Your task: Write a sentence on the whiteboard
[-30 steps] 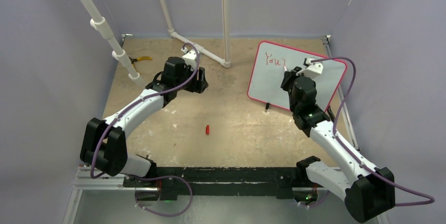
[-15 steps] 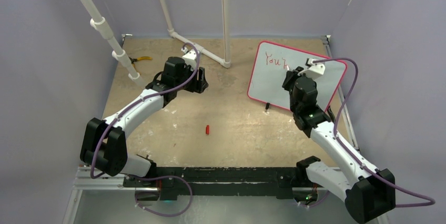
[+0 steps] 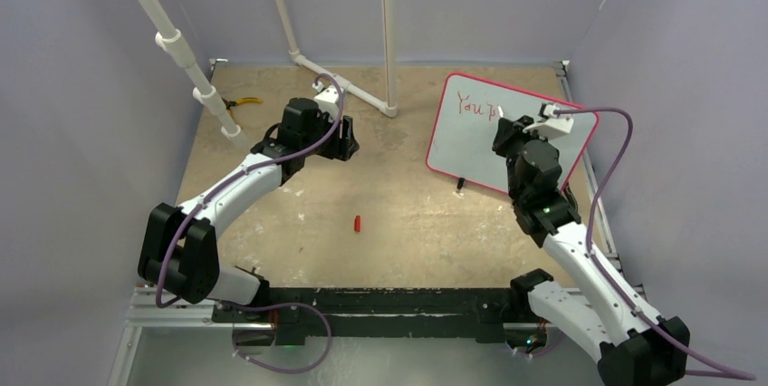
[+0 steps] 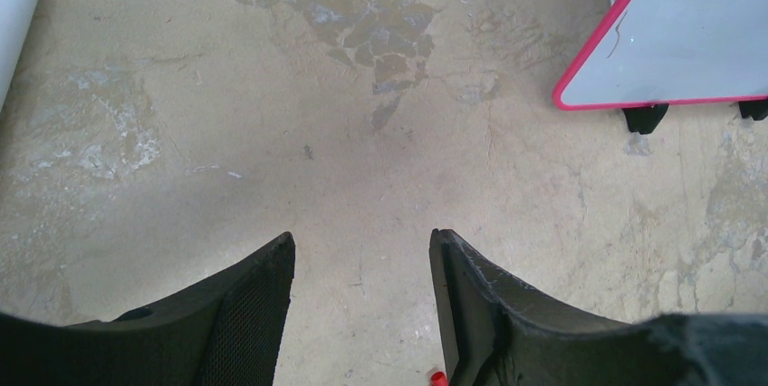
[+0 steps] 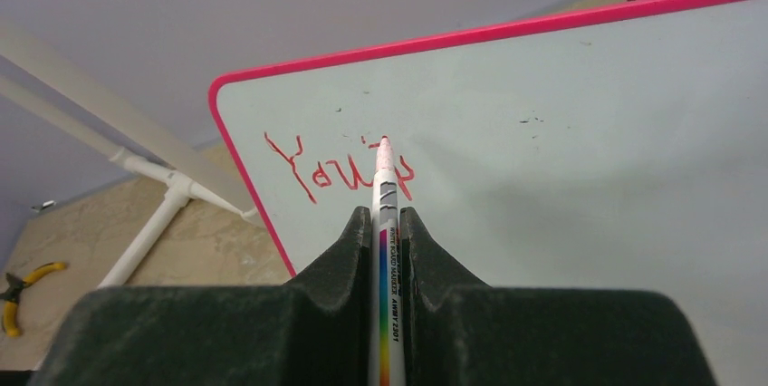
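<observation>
right now the right gripper [image 5: 385, 219] is clamping a slim white marker pen [image 5: 384, 188], holding its red tip just off the pink-framed white whiteboard [image 5: 589, 123] propped at far right to extend the red handwritten sentence [image 5: 317, 173]; the left gripper [image 4: 362, 264] is hovering open, empty, well aside.

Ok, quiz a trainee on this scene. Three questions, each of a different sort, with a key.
1. True or false: the left gripper is shut on the marker.
2. On the whiteboard, the marker's tip is nearest: A) the bottom edge B) the red lettering C) the right-hand corner.
3. What colour is the whiteboard's frame?
Key: 1 false: it is open and empty; the right gripper clamps the marker. 2 B. 3 pink.
</observation>
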